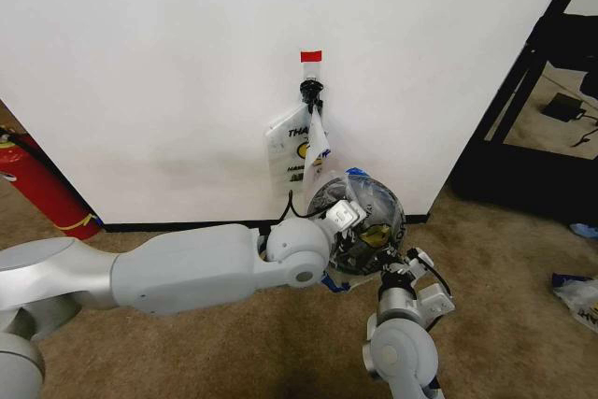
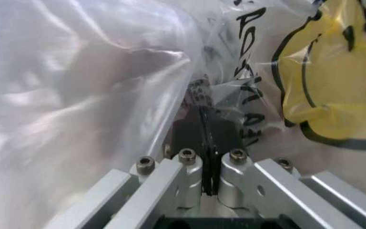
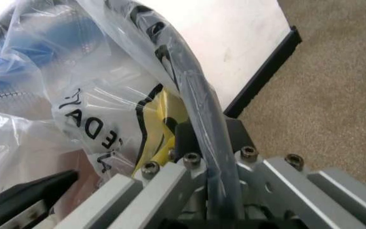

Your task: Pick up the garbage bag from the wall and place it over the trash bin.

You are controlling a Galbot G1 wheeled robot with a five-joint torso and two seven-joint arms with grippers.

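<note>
The garbage bag (image 1: pixel 374 195), clear plastic with black print and a yellow smiley (image 2: pixel 335 81), lies bunched over the top of the small black trash bin (image 1: pixel 372 251) at the foot of the wall (image 1: pixel 168 72). My left gripper (image 2: pixel 207 138) reaches across from the left and is shut on a fold of the bag's film. At the bin's right side my right gripper (image 3: pixel 209 136) is closed over the bag-covered dark rim (image 3: pixel 192 90). Another bag of the same kind (image 1: pixel 295 149) hangs from the black hook (image 1: pixel 310 92) under the red tape (image 1: pixel 310 55).
A red fire extinguisher (image 1: pixel 42 189) leans at the wall on the left. A black frame (image 1: pixel 523 91) stands at the right, with plastic scraps (image 1: pixel 579 292) on the carpet near it. A black baseboard (image 1: pixel 187 226) runs along the wall's foot.
</note>
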